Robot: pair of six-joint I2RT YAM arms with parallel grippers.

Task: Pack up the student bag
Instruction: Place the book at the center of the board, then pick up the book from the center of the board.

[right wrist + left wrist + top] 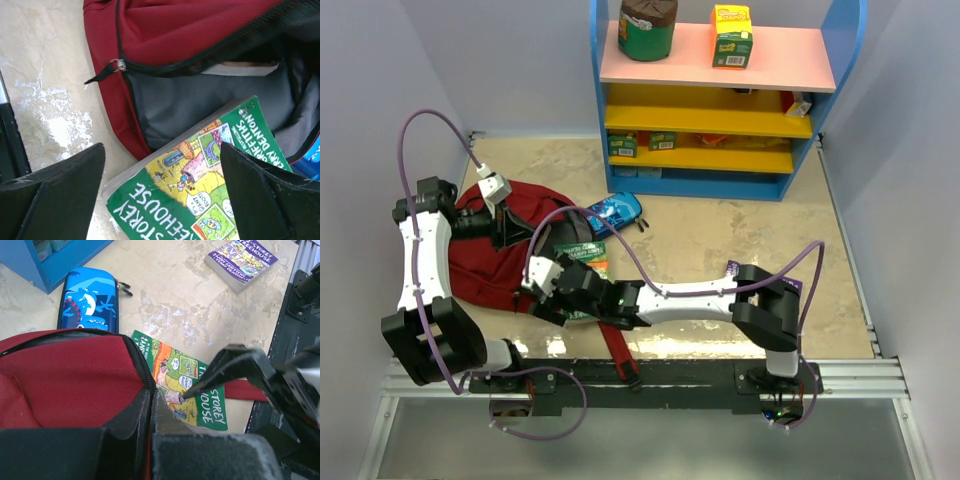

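Note:
The student bag (515, 265) lies at the left, dark red, its main zip open and the grey lining (200, 110) showing. My left gripper (505, 232) is shut on the bag's zipper edge (145, 367) and holds the opening up; its fingers (137, 415) are pressed together on the fabric. A green "Storey Treehouse" book (190, 195) lies at the mouth of the bag (175, 30), its far end inside the opening. My right gripper (162, 190) stands open, one finger above the book's cover and the other beside the book, not touching it. The book (192, 385) also shows in the left wrist view.
A blue dinosaur pencil case (616, 212) lies on the floor just beyond the bag, in front of a blue shelf unit (720, 110) holding boxes and a jar. A purple book (242, 260) lies further right. A red strap (618, 355) trails toward the base rail.

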